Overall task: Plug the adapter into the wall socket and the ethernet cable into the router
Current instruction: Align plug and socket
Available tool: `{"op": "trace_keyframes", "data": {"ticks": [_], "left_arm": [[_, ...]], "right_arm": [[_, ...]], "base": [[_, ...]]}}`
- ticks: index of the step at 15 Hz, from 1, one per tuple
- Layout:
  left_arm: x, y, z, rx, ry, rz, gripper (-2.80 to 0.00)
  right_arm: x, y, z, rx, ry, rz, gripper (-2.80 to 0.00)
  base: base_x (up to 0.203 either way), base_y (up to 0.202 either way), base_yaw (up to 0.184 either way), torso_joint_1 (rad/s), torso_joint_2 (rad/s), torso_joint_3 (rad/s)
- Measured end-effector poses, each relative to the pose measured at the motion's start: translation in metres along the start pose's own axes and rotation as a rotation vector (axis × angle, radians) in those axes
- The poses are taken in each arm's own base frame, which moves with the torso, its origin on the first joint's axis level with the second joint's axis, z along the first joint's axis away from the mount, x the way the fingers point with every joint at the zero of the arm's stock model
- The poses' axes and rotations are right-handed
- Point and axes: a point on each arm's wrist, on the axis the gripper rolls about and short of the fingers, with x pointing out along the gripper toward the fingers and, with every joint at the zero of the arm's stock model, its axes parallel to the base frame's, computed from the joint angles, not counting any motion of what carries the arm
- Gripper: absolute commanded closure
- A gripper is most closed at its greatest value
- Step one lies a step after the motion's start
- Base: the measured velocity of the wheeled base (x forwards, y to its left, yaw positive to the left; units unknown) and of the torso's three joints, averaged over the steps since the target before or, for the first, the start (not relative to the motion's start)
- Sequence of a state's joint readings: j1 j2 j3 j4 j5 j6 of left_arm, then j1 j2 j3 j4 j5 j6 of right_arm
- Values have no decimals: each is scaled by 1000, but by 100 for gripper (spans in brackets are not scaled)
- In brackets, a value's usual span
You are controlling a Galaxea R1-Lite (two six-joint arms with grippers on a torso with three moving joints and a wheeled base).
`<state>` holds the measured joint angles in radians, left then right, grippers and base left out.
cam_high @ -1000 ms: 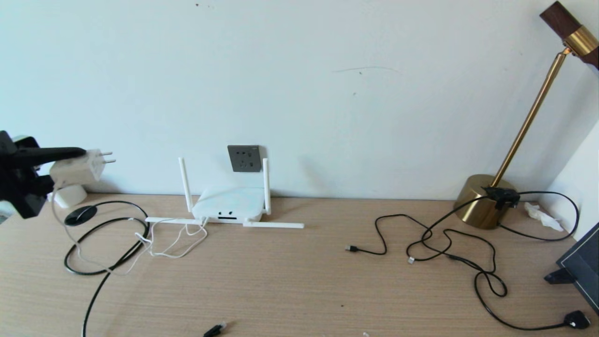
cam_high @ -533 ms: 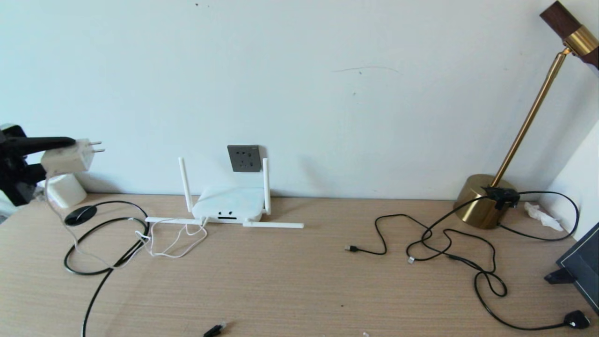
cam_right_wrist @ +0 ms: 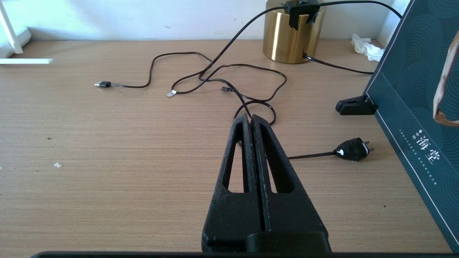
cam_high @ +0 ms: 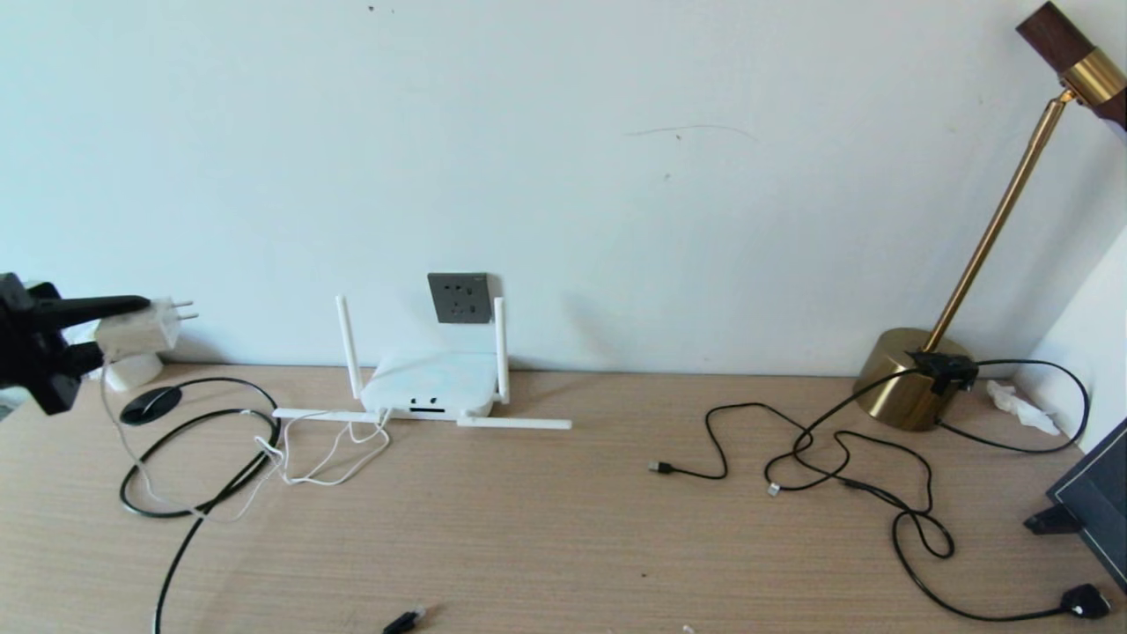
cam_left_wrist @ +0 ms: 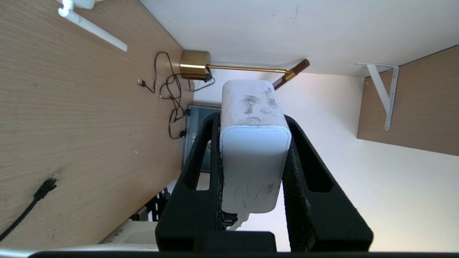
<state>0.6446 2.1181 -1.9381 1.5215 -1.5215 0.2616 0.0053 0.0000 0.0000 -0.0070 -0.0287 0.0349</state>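
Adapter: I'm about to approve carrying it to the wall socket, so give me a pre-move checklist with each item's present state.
1. Adapter clamped between the left gripper's fingers: ok.
2. Prongs point along the wall, not at the wall socket: not ok.
3. Wall socket holes free of plugs: ok.
4. Router antennas stand directly below and beside the socket: not ok.
5. White cord lies across the black ethernet cable loop; snagged or not: cannot tell.
6. Right gripper shut, parked over the table: ok.

Bright, even daylight fills the scene. The wall (cam_high: 616, 132) shows a cool bluish cast, soft shadows fall beside the router (cam_high: 431, 387), and the brass lamp base (cam_right_wrist: 292, 34) glints.
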Motion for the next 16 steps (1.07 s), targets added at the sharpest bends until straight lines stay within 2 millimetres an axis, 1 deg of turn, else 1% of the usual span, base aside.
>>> {"op": "trace_keyframes", "data": {"ticks": [2,3,6,9,11,13,14,16], "left_arm": [[-3,-3,-2,15,-5,18,0],[-3,-3,-2,41,6,69,0],[-1,-4,6,177,39,310,0],[11,-10,23,304,-8,558,0],[28,-20,30,337,-99,670,0],[48,-22,25,369,-158,735,0],[57,-20,17,396,-164,753,0],[80,-14,-10,465,-140,765,0]], "right_arm": [[0,0,0,0,0,0,0],[0,0,0,0,0,1,0],[0,0,0,0,0,0,0],[0,0,0,0,0,0,0],[0,0,0,0,0,1,0],[0,0,0,0,0,0,0],[0,0,0,0,0,1,0],[0,0,0,0,0,0,0]], "base": [[0,0,0,0,0,0],[0,0,0,0,0,0],[0,0,0,0,0,0],[0,0,0,0,0,0],[0,0,0,0,0,0],[0,0,0,0,0,0],[0,0,0,0,0,0],[0,0,0,0,0,0]]}}
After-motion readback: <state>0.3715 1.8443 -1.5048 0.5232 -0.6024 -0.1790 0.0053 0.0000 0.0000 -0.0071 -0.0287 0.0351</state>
